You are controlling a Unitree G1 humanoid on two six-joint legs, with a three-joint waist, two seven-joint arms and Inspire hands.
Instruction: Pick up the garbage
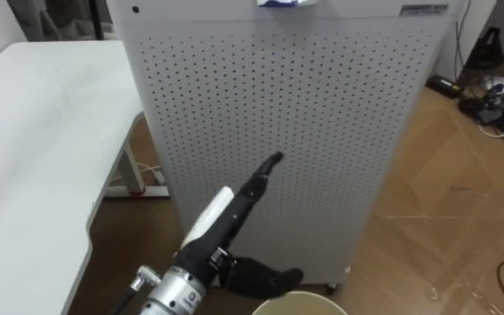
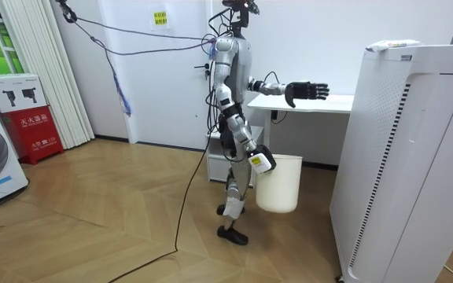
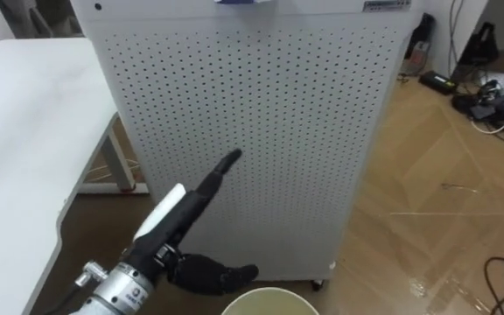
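**White bucket (image 1: 300,304) ready, left hand (image 1: 254,184) reaches toward litter on air purifier (image 1: 322,114)**

Nearest us, the rim of the bucket shows at the foot of the eye views. In the room view it hangs clear of the floor at the robot's right hand (image 2: 259,161), low beside its leg, though we cannot tell how that hand grips it. The left hand is stretched out level before the chest. Its fingers (image 1: 268,168) are released and straight, grasping nothing, and point at the perforated front of the air purifier without touching it.

The garbage, a flat white-and-blue scrap (image 2: 392,45), lies on the purifier's top, at the edge nearest the robot. From the left fingers it sits ahead and well above, with the upper front panel between them. Its long axis appears to run along that top edge, across the line of reach, though it is too small for us to be sure. We judge the left hand to be the nearer and the only free one. The coming move therefore turns on raising that hand and carrying it forward over the top edge.

We count one scrap, one bucket, one air purifier, one white counter (image 1: 33,131) at the robot's left, and two hands. The robot stands upright beside the counter, facing the purifier.
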